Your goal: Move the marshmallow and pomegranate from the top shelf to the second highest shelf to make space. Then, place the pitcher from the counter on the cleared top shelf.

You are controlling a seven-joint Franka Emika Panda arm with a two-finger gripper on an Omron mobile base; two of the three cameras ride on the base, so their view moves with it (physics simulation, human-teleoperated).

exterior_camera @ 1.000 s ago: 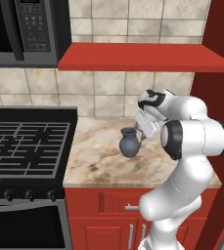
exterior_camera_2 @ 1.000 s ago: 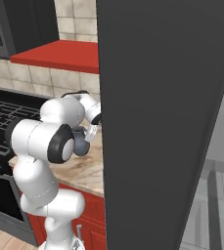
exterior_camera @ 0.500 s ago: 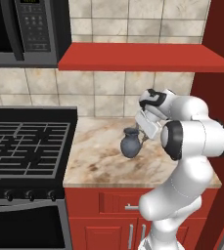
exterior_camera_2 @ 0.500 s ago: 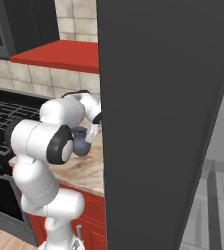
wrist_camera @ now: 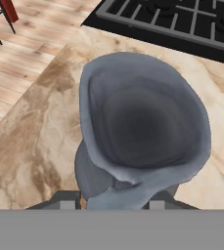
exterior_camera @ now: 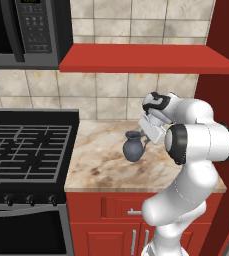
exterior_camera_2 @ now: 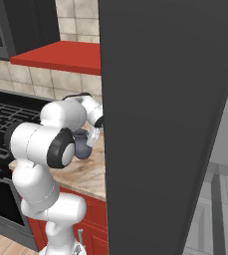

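Note:
The dark blue-grey pitcher (exterior_camera: 133, 149) stands upright on the marbled counter (exterior_camera: 101, 170), near its middle. My gripper (exterior_camera: 147, 137) reaches it from the right, at neck and handle height. In the hand view I look into the pitcher's flared mouth (wrist_camera: 143, 122), and my gripper (wrist_camera: 114, 199) has its two tips pressed against the neck and handle part between them. The right base view shows the pitcher (exterior_camera_2: 80, 148) just behind my forearm. The marshmallow, the pomegranate, the top shelf and the second highest shelf are out of view.
A black gas stove (exterior_camera: 21, 150) adjoins the counter on the left, with a microwave (exterior_camera: 16, 30) above it. A red wall shelf (exterior_camera: 146, 57) hangs over the pitcher. A tall dark fridge door (exterior_camera_2: 165, 124) stands close on the right.
The gripper's fingers have closed in from wide open onto the pitcher's neck. The pitcher stands in the same spot.

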